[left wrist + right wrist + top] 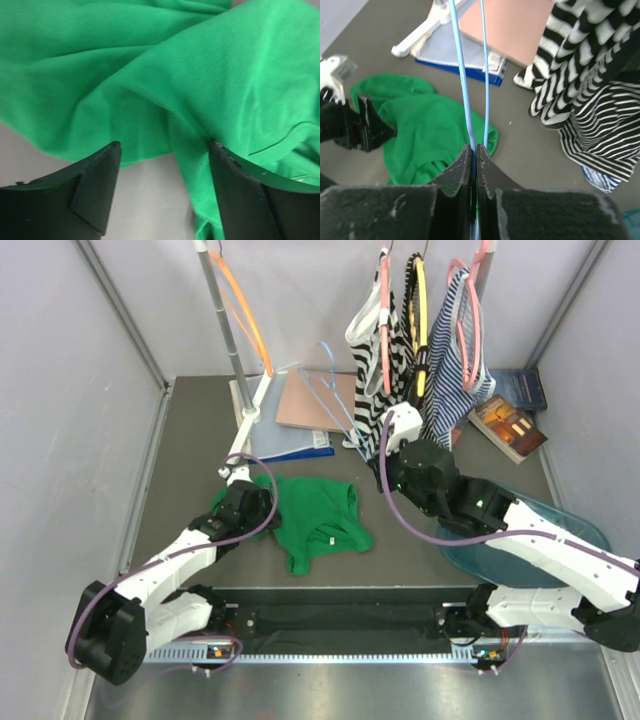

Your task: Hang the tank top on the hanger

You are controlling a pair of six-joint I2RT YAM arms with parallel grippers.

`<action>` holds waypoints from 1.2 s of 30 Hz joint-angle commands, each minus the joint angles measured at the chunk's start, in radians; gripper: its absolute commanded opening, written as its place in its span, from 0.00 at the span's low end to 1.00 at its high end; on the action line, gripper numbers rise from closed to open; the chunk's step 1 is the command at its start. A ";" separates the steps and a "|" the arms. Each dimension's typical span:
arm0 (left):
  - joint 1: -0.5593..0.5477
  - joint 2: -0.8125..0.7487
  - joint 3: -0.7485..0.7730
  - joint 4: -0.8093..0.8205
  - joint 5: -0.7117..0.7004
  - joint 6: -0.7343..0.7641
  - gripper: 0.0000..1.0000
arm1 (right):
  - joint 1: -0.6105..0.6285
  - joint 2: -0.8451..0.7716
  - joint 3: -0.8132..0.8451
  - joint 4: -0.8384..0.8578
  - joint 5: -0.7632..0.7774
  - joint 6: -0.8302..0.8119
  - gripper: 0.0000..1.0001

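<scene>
At the far left of the overhead view, an orange hanger [245, 310] is seen hung on a slanted pole [222, 320] above the dark table [190, 440]. Nearer the front, the left gripper [245, 502] is lowered onto the left edge of the tank top [320, 515]. In the left wrist view its jaws are held apart [165, 155], and a ridge of the green cloth [150, 75] is framed between the two black fingers [102, 170]; whether the cloth is pinched cannot be told.

The tank top is spread flat and rumpled on the table, between the two arms, with a small white label turned up at its neckline.

Behind it, flat folders [305, 405] are laid on the table. The hanger [335, 400], thin and light blue, is held tilted over them. Its wire is clamped at the lower end by the right gripper [368, 445]; in the right wrist view the jaws [474, 150] are pressed narrow on the wire [465, 90], with the tank top [420, 130] on the table beyond.

Further right, striped tops [440, 360] are hung on pink hangers. Two books [510, 415] are laid by the right wall, and a teal tray [560, 520] is partly covered by the right arm.
</scene>
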 commanded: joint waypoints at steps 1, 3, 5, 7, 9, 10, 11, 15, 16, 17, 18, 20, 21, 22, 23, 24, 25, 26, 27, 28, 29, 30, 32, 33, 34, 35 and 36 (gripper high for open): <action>0.005 0.024 -0.026 0.173 0.059 -0.070 0.73 | 0.007 -0.062 -0.032 0.086 -0.072 0.039 0.00; 0.005 0.042 -0.034 0.199 0.058 -0.080 0.68 | 0.007 -0.085 -0.066 0.101 -0.077 0.046 0.00; 0.003 0.052 -0.032 0.208 0.050 -0.093 0.65 | 0.007 -0.105 -0.095 0.106 -0.081 0.056 0.00; 0.005 0.052 -0.029 0.225 0.052 -0.107 0.55 | 0.006 -0.113 -0.109 0.104 -0.080 0.063 0.00; 0.005 0.046 -0.028 0.260 0.055 -0.122 0.49 | 0.006 -0.127 -0.126 0.101 -0.075 0.066 0.00; 0.003 0.044 -0.028 0.273 0.055 -0.127 0.44 | 0.006 -0.131 -0.131 0.104 -0.074 0.066 0.00; 0.003 0.041 -0.025 0.285 0.055 -0.127 0.42 | 0.004 -0.137 -0.140 0.106 -0.071 0.066 0.00; 0.005 0.058 -0.003 0.303 0.008 -0.111 0.16 | 0.006 -0.150 -0.155 0.092 -0.060 0.057 0.00; 0.005 0.073 0.012 0.302 -0.008 -0.105 0.10 | 0.006 -0.153 -0.166 0.090 -0.058 0.056 0.00; 0.005 0.081 0.024 0.296 -0.023 -0.093 0.09 | 0.004 -0.159 -0.171 0.087 -0.060 0.054 0.00; 0.008 0.091 0.040 0.276 -0.040 -0.085 0.07 | 0.004 -0.162 -0.177 0.083 -0.060 0.054 0.00; 0.008 0.116 0.081 0.262 -0.053 -0.058 0.00 | 0.001 -0.163 -0.192 0.073 -0.058 0.054 0.00; 0.011 0.124 0.093 0.259 -0.059 -0.050 0.00 | -0.002 -0.163 -0.197 0.072 -0.060 0.057 0.00; 0.015 0.134 0.113 0.259 -0.068 -0.041 0.00 | -0.003 -0.163 -0.207 0.067 -0.060 0.060 0.00; 0.020 0.141 0.124 0.260 -0.069 -0.021 0.00 | -0.003 -0.160 -0.214 0.069 -0.060 0.062 0.00; 0.035 0.159 0.135 0.259 -0.068 -0.013 0.00 | -0.006 -0.159 -0.221 0.067 -0.060 0.069 0.00; 0.046 0.170 0.158 0.259 -0.057 0.002 0.00 | -0.006 -0.157 -0.235 0.069 -0.060 0.074 0.00; 0.057 0.183 0.170 0.259 -0.050 0.010 0.00 | -0.008 -0.157 -0.243 0.070 -0.060 0.083 0.00; 0.080 0.208 0.194 0.262 -0.040 0.016 0.00 | -0.011 -0.160 -0.256 0.073 -0.060 0.086 0.00; 0.090 0.222 0.210 0.267 -0.024 0.028 0.00 | -0.010 -0.162 -0.261 0.079 -0.060 0.089 0.00; 0.100 0.234 0.222 0.270 -0.017 0.034 0.00 | -0.011 -0.162 -0.267 0.084 -0.060 0.097 0.00; 0.115 0.259 0.250 0.273 -0.010 0.042 0.00 | -0.013 -0.165 -0.276 0.087 -0.060 0.098 0.00; 0.127 0.282 0.276 0.288 0.006 0.057 0.00 | -0.017 -0.167 -0.281 0.087 -0.061 0.102 0.00; 0.141 0.306 0.302 0.294 0.012 0.062 0.00 | -0.019 -0.168 -0.281 0.086 -0.061 0.102 0.00; 0.149 0.320 0.317 0.299 0.018 0.071 0.00 | -0.020 -0.167 -0.284 0.083 -0.060 0.105 0.00; 0.156 0.334 0.334 0.303 0.033 0.074 0.00 | -0.022 -0.168 -0.284 0.083 -0.060 0.105 0.00; 0.169 0.366 0.366 0.303 0.039 0.077 0.00 | -0.023 -0.170 -0.289 0.083 -0.058 0.106 0.00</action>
